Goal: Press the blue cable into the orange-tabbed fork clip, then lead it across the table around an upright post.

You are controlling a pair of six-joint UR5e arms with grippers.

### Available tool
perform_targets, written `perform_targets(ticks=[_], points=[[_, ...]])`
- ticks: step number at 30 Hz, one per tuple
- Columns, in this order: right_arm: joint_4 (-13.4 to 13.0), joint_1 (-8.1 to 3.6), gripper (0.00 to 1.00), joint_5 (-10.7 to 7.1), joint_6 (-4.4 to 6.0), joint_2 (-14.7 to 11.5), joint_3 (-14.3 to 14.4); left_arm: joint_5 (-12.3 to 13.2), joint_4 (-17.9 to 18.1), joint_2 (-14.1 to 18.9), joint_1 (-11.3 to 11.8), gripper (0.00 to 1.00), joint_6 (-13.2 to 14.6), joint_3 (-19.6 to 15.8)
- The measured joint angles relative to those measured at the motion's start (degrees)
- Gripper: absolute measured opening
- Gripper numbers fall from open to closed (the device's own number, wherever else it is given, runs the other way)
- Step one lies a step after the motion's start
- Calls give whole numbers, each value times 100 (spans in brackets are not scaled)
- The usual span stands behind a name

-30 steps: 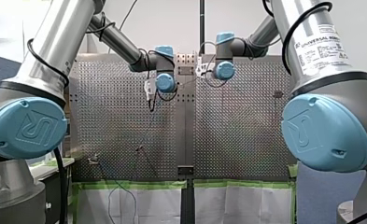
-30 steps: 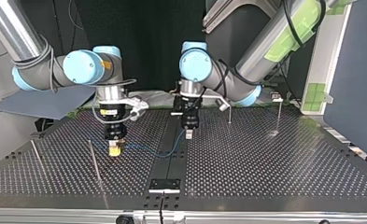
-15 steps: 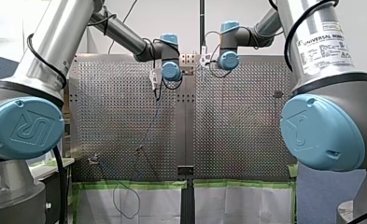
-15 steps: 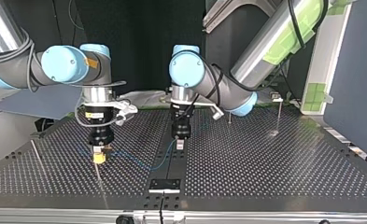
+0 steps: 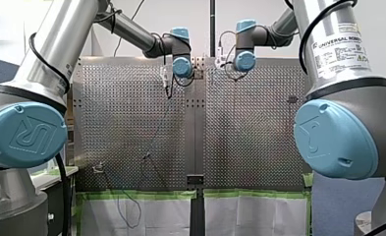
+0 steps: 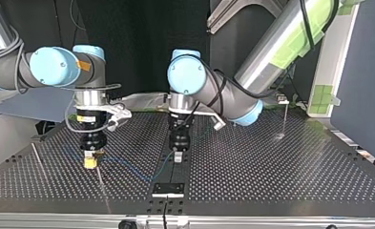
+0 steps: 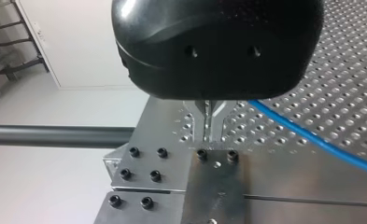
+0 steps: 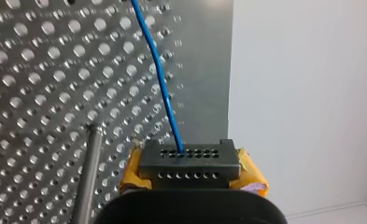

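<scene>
Left of centre in the top view, my right gripper (image 6: pixel 90 161) hangs low over the table (image 6: pixel 271 176). Its yellow pads (image 8: pixel 252 173) are closed narrow on the cable, and the right wrist view shows the blue line running straight into the dark block between them. A thin post (image 6: pixel 99 180) stands just beside this gripper, toward the lower edge of the top view. At that frame's centre my left gripper (image 6: pixel 178 156) has its metal fingers (image 7: pixel 202 114) pinched nearly together. The cable climbs from the table to their tips, so it looks held there too. Between the grippers it sags in a shallow curve. A second post (image 6: pixel 284 119) stands at the right of the frame
</scene>
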Motion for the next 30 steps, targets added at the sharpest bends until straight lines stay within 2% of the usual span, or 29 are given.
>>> perform_targets(ticks=[8, 17, 30], points=[[65, -147, 0, 2, 18, -58, 1, 166, -161, -35, -8, 0, -101, 293], [156, -335, 0, 1, 36, -166, 0, 228, -508, -256, -107, 0, -123, 761], [286, -616, 0, 0, 37, -211, 1, 327, -613, -483, -146, 0, -155, 1034]])
